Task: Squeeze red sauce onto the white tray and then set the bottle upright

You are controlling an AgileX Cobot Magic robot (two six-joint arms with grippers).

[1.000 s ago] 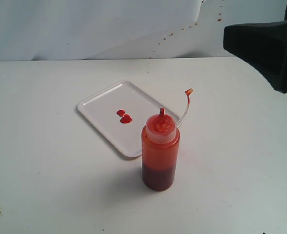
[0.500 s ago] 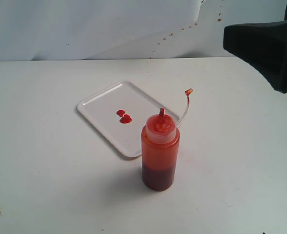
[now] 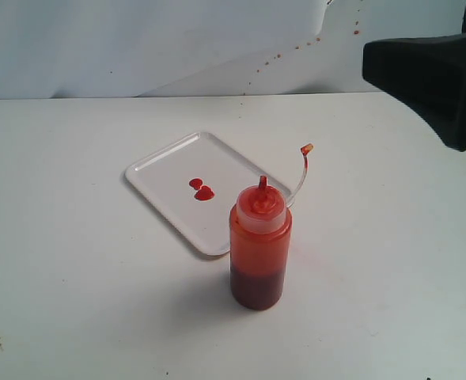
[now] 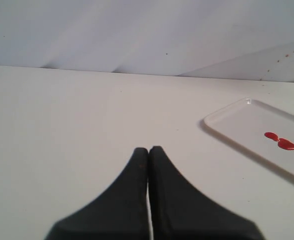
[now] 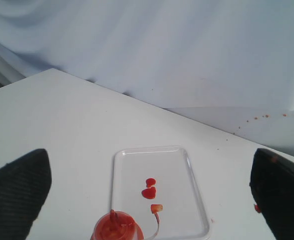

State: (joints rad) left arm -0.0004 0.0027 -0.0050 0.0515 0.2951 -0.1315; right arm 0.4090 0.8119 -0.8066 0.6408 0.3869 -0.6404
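The bottle (image 3: pixel 259 253) stands upright on the table at the tray's near corner, its nozzle uncapped and its cap strap (image 3: pixel 304 162) arching to the right. Two small blobs of red sauce (image 3: pixel 202 190) lie on the white tray (image 3: pixel 169 162). My right gripper (image 5: pixel 149 160) is open and empty, raised above and to the right of the bottle (image 5: pixel 117 227), well clear of it; in the exterior view one black finger (image 3: pixel 426 71) shows at the upper right. My left gripper (image 4: pixel 147 150) is shut on nothing, low over bare table, off to one side of the tray (image 4: pixel 236 125).
A white cloth backdrop (image 3: pixel 177 39) with small red specks (image 3: pixel 296 46) rises behind the table. A red speck (image 5: pixel 257 208) marks the table beside the right finger.
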